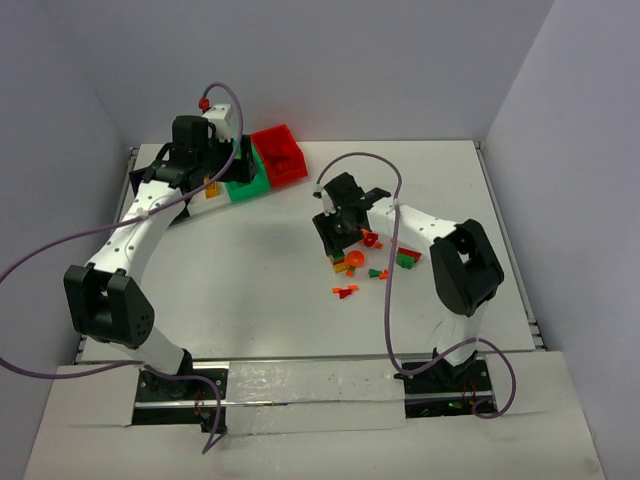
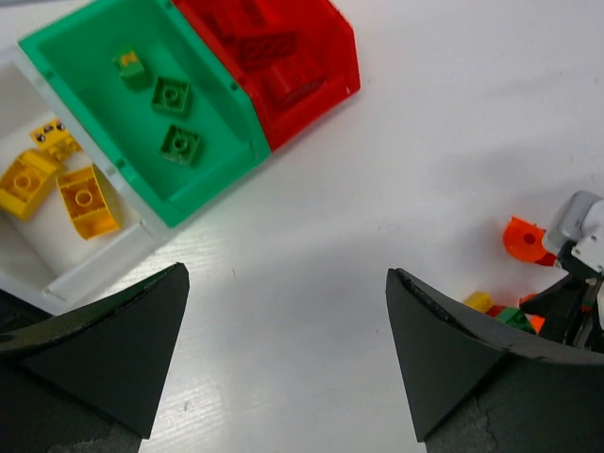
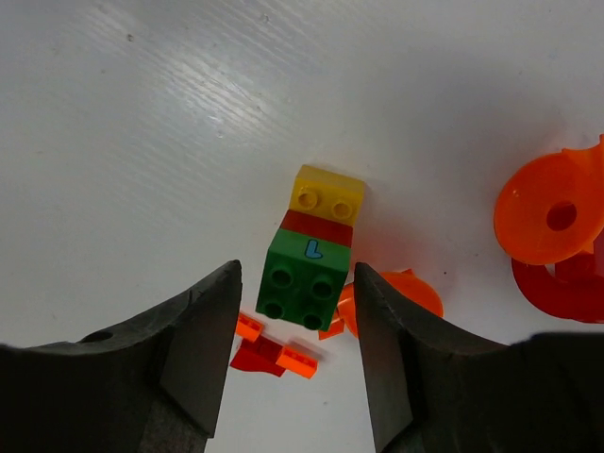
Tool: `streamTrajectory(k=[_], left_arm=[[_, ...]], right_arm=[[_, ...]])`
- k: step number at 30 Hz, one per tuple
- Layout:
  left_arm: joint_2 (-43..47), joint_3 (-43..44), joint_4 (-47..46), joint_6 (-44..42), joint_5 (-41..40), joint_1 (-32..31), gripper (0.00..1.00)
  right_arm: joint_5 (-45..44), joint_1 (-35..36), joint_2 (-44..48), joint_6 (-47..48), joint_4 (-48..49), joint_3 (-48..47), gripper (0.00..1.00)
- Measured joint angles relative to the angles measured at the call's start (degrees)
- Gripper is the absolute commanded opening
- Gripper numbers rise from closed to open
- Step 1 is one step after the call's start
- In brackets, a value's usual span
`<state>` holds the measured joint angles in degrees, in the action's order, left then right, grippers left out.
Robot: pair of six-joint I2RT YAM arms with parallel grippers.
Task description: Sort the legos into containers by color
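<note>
Looking down from above, I see my left arm stretched to the far left corner over the white bin (image 1: 290,170) and the green bin (image 1: 252,187). My right pincer (image 1: 345,232) hangs over the loose legos (image 1: 375,265); its spread I cannot tell from here.

Through my left wrist camera, my left pincer (image 2: 285,274) stands wide with nothing between its fingers. The green bin holds green bricks (image 2: 172,94), and the white bin (image 2: 94,260) holds yellow bricks (image 2: 87,200). Both lie ahead and to the left, apart from the fingers.

Through my right wrist camera, my right pincer is narrowly open and straddles a green brick (image 3: 300,278). That brick is joined to a red layer (image 3: 317,227) and a yellow brick (image 3: 327,194). A sliver of table (image 3: 142,142) shows at one finger; the other is just beside the brick. An orange round piece (image 3: 552,217) lies off to the right.
</note>
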<state>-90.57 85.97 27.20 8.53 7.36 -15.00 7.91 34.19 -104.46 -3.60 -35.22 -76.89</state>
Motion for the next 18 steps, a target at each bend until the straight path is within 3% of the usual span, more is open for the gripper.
streamTrajectory(k=[6,14,18], left_arm=[[1.0,-2.6,0.9,0.0,0.0,0.1,0.94],[1.5,-3.3,0.8,0.0,2.0,0.7,0.92],[2.5,-6.8,0.5,0.0,10.4,3.3,0.90]], right_arm=[[-1.5,0.1,-3.2,-0.7,-0.7,-0.8,0.48],[0.0,0.1,-4.2,-1.0,-1.7,-1.9,0.10],[5.4,-0.6,-3.4,-0.9,-2.2,-1.9,0.00]])
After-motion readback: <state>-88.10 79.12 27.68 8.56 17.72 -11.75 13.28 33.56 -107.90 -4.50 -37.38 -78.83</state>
